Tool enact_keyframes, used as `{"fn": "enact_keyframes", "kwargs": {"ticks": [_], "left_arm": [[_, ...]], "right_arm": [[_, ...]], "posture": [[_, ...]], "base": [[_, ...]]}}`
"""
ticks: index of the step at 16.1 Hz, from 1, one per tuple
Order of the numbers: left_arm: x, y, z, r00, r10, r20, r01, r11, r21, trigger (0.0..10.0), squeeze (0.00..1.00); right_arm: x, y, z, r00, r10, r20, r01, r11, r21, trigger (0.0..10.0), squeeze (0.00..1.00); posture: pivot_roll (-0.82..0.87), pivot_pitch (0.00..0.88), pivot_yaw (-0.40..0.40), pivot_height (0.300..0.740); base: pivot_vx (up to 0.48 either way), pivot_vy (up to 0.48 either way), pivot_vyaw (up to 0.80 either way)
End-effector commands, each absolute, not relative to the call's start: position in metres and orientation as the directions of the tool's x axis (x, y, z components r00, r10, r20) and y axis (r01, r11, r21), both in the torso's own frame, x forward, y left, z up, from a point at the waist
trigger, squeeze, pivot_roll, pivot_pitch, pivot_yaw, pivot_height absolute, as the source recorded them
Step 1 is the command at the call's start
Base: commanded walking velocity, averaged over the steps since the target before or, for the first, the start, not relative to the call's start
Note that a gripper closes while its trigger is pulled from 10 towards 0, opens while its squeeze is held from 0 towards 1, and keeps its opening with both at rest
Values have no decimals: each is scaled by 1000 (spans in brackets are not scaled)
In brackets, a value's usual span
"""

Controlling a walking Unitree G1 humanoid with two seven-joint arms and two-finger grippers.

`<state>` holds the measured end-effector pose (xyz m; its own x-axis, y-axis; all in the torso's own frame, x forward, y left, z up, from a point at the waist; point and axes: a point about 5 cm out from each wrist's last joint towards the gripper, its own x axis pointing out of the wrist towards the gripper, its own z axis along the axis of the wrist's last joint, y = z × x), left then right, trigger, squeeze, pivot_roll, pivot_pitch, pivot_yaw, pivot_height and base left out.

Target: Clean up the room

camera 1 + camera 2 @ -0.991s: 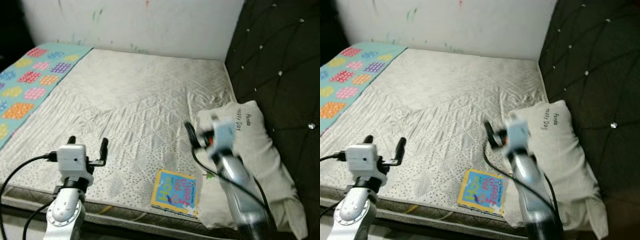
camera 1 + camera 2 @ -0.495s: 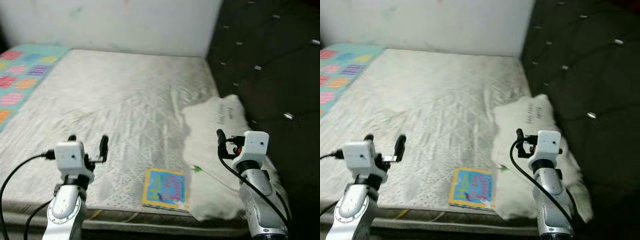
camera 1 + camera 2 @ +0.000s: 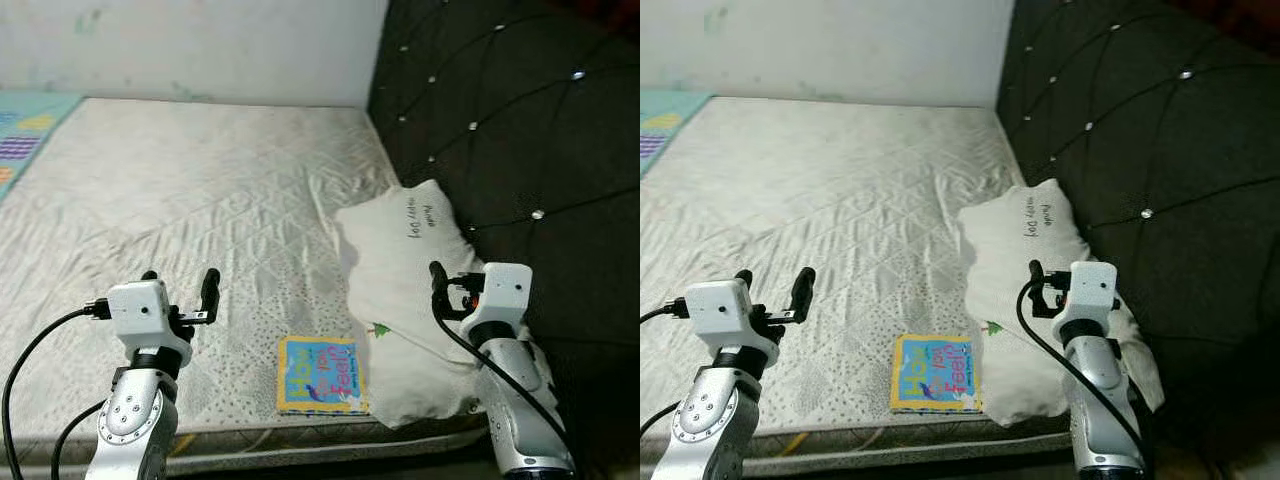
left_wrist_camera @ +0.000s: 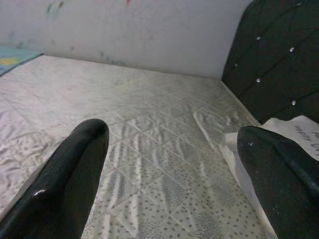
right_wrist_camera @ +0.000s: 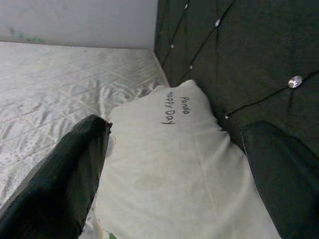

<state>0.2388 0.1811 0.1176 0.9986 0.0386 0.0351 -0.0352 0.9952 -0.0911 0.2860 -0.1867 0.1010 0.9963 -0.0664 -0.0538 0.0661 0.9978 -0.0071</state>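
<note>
Black fingers spread wide on both sides, nothing in either grasp. The right gripper (image 3: 1037, 285) hovers over the cream pillow (image 3: 405, 290), fingers released; in its wrist view those fingers (image 5: 75, 169) frame the "Panda Happy Day" lettering dead ahead. A second ago this arm was a blur mid-swing over the bed; now it is still moving but lined up on the pillow, while the whole picture has slid, so the whole robot has turned towards the headboard side. That reads as a pillow pick-up being set, though no contact shows yet.

The left gripper (image 3: 178, 290) is raised over the mattress edge, fingers (image 4: 75, 169) parted too, holding nothing, shifted and turned a little.

Just beside the pillow's near corner lies the colourful picture book (image 3: 321, 375), flat at the mattress edge, touching or very nearly touching the pillow.

Out from there: a quilted, wrinkled bare mattress (image 3: 200, 200), a black tufted headboard (image 3: 500, 130) with studs, a scuffed white wall (image 3: 200, 45), and a teal patterned mat (image 3: 25, 115) at the far left.
</note>
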Motion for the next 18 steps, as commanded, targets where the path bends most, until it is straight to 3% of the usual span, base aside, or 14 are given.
{"fn": "enact_keyframes", "kwargs": {"ticks": [1,18], "left_arm": [[239,181,122,998,35,44,-31,995,-93,10000,0],[241,181,120,999,41,29,-38,993,-109,10000,0]], "right_arm": [[289,-184,109,998,-50,-30,49,999,-5,10000,0],[291,-170,108,996,72,-49,-72,997,16,10000,0]], "posture": [[-54,1,-72,740],[-61,0,-73,740]], "base": [[0,259,0],[0,309,0]]}}
